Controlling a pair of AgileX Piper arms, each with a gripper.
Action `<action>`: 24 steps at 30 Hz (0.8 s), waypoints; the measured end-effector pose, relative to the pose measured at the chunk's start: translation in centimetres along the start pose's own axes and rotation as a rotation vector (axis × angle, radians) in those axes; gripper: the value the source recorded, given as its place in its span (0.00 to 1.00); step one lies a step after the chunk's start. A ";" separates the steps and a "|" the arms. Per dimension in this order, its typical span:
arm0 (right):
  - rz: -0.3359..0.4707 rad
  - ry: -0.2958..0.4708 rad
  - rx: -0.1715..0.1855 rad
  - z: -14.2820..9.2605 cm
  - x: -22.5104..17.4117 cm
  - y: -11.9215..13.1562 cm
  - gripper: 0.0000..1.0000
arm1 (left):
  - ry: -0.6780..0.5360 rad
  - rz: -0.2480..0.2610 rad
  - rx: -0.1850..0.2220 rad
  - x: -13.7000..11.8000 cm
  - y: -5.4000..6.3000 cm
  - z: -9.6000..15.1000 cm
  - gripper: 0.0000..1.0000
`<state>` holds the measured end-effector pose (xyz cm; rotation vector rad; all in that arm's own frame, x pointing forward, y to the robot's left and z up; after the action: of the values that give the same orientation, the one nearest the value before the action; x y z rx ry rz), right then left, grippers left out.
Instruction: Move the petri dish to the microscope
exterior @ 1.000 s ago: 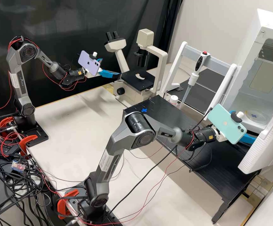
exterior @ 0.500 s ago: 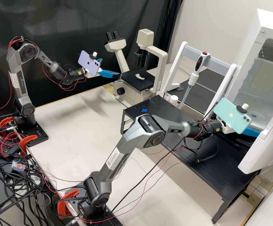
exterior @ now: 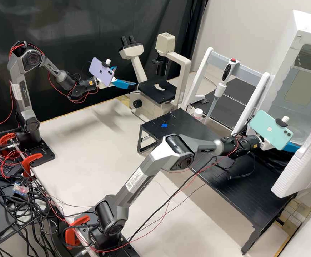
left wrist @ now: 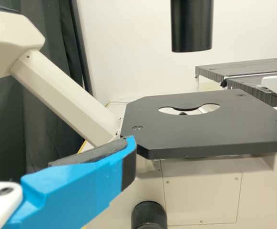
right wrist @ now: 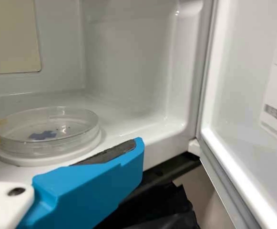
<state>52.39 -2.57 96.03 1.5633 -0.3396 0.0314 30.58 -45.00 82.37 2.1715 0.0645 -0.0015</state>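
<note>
Well, a black curtain (exterior: 73, 28) backs the pale tabletop (exterior: 80, 139).

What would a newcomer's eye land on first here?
Probably the two phones clamped near the arms' ends, one lilac before the microscope, one mint by the open white cabinet. Next, the clear dish on a round white base inside that cabinet, a blue cross showing in it, with the right arm's blue finger in front.
</note>
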 end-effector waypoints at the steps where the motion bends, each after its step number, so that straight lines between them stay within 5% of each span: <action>1: 0.000 0.006 -0.006 -0.1 0.0 0.1 1.00 | 0.000 0.000 0.000 0.0 0.0 0.0 1.00; 5: -0.003 0.018 -0.030 -0.2 0.2 0.0 1.00 | 0.000 0.000 0.000 0.0 0.0 0.0 1.00; 6: -0.003 0.026 -0.032 -0.4 0.2 0.1 0.00 | 0.000 0.000 0.000 0.0 0.0 0.0 1.00; 16: -0.009 0.044 -0.046 -0.6 0.3 0.3 0.00 | 0.000 0.000 0.000 0.0 0.0 0.0 1.00; 24: -0.011 0.030 -0.001 0.2 0.4 0.2 0.00 | 0.000 0.000 0.000 0.0 0.0 0.0 1.00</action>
<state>52.70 -2.80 96.32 1.5620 -0.3071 0.0466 30.58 -45.00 82.37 2.1715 0.0645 -0.0015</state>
